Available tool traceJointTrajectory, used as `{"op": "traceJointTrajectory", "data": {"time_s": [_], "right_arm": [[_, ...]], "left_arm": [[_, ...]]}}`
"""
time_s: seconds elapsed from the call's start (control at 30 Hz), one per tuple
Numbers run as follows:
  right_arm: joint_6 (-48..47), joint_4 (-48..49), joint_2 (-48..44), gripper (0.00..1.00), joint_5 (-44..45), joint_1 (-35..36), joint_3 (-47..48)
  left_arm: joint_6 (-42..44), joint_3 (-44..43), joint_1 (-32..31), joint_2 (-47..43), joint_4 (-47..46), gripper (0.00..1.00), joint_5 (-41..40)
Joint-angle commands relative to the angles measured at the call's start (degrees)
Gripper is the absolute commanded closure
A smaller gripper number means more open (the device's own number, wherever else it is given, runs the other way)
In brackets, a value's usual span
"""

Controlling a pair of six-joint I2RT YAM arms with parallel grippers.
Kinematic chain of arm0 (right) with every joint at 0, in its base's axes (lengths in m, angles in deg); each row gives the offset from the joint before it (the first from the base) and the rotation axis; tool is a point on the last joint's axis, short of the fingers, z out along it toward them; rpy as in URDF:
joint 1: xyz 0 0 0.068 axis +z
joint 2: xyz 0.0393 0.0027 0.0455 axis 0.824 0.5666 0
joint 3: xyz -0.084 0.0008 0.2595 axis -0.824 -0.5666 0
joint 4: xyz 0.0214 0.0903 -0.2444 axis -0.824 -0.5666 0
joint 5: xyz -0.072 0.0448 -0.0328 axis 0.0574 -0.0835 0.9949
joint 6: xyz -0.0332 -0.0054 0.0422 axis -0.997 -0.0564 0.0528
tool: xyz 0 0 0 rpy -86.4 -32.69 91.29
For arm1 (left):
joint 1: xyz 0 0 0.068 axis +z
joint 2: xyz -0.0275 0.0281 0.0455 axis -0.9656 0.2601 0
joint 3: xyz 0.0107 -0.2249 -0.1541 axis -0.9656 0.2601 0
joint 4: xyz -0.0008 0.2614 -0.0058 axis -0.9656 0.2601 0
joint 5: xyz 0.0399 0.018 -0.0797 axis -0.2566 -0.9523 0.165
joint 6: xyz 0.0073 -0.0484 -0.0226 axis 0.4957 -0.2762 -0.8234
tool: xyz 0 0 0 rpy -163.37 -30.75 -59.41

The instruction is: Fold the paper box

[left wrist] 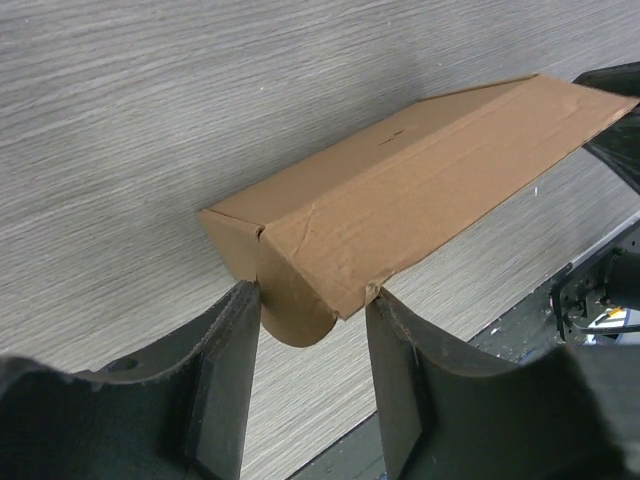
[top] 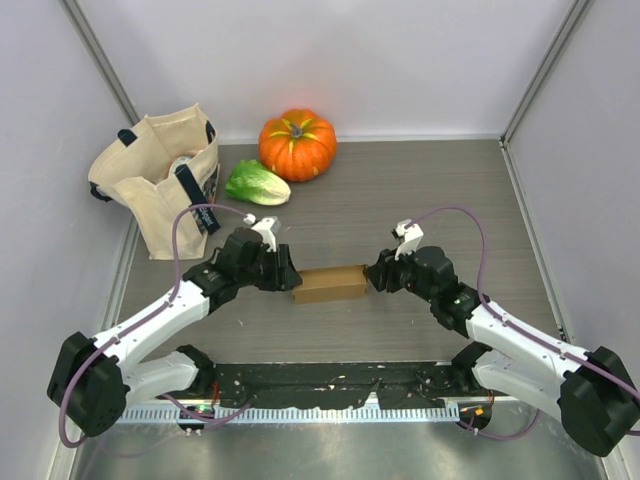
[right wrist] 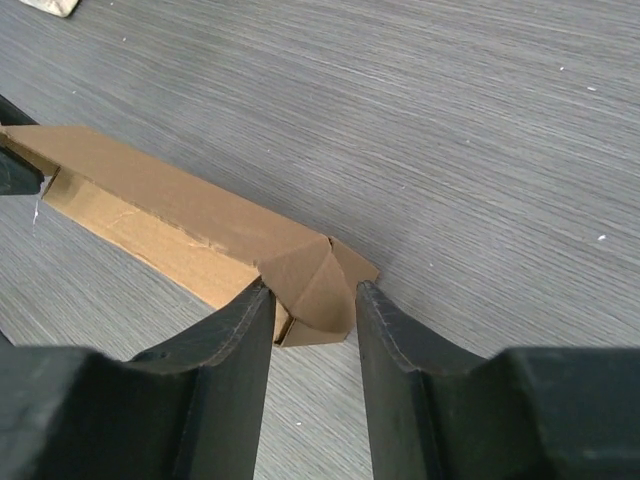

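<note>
The left gripper (top: 287, 273) and right gripper (top: 373, 276) are each squeezing one end of the thin, tan, creased paper box (top: 330, 283).

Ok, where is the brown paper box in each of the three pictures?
Top external: the paper box lies mid-table, between the left gripper and the right gripper.
Left wrist: it runs from the bottom middle, between the fingers, up to the top right.
Right wrist: it runs from the left edge down to the bottom middle, between that gripper's fingers.
Shared landmark: the grey wood-grain table under it.
</note>
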Motion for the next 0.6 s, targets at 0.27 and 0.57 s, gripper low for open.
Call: {"op": "traceJointTrajectory", "data": {"time_s": [0.27,0.57], "right_arm": [[1.5,3.3,-0.5,0.69,-1.5,0.1,1.5],[5.2,1.8,-0.8,0.64,0.7,0.1,1.0]], "left_arm": [[0.8,-5.9,0.0,0.5,1.5,0.61,3.4],[-0.2,-3.9,0.0,1.3,3.1,0.47,1.2]]}}
